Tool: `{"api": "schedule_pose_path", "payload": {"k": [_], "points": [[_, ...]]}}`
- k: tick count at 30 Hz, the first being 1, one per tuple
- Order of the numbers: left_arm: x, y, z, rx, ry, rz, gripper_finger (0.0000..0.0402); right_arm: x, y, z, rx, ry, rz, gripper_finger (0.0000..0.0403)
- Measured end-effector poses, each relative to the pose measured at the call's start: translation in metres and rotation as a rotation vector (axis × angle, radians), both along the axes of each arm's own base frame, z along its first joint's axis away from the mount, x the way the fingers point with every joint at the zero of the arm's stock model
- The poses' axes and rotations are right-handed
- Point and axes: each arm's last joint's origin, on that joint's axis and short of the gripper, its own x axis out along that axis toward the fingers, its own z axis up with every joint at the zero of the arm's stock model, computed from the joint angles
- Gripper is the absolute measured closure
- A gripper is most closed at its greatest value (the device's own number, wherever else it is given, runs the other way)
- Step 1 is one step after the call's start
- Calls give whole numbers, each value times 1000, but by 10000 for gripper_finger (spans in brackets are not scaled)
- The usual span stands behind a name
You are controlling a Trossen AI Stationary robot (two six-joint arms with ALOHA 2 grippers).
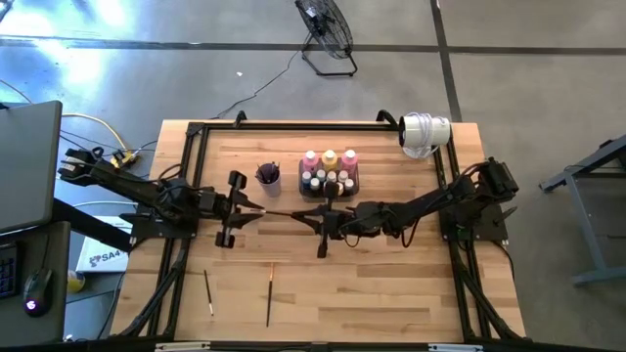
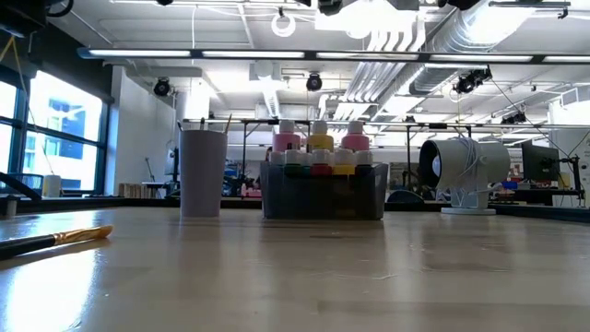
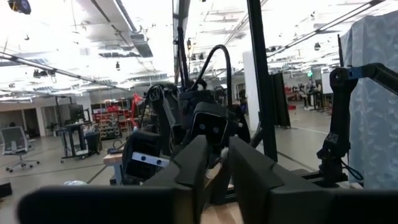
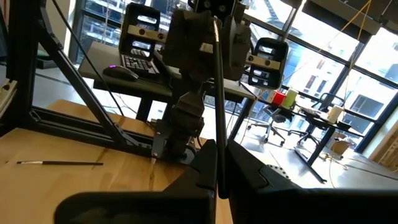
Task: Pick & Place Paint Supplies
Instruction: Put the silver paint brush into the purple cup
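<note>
A thin dark paintbrush (image 1: 289,212) hangs level above the table's middle, spanning between my two grippers. My left gripper (image 1: 258,206) reaches in from the left and my right gripper (image 1: 319,218) from the right, the left still closing on one end, the right shut on the other. A purple cup (image 1: 268,176) holding brushes stands beside a dark tray (image 1: 330,192) with pink and yellow bottles (image 2: 320,140) and tiny capped ones. Two more brushes (image 1: 208,291) (image 1: 269,293) lie flat near the table's front edge. My left gripper has the brush's left end (image 3: 222,154) between its two fingers, which come in about level from the table's left, along the brush. My own fingers hide most of the contact. My right gripper pinches the brush's right end (image 4: 217,149) between its two fingers, level from the table's right. The handle (image 4: 216,81) runs straight out ahead of the fingers toward the left gripper. The brush is clear of the table.
A white fan (image 1: 424,132) sits at the far right corner. A black frame rail (image 1: 196,176) runs round the table's edges. A gold-ferruled brush (image 2: 55,240) lies close to the low camera. Bare wood lies at the near right.
</note>
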Motion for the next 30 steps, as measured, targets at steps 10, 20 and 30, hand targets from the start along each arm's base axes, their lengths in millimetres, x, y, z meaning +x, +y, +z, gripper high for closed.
{"api": "schedule_pose_path", "payload": {"k": [10,20,30], "points": [[2,1,-1,-26,11,63,383,0,-1,0,0,1,-6,396],[1,3,-1,-14,9,110,393,-2,1,0,53,9,-8,331],[-14,14,3,26,70,355,395,-30,18,14,27,155,-165,257]]}}
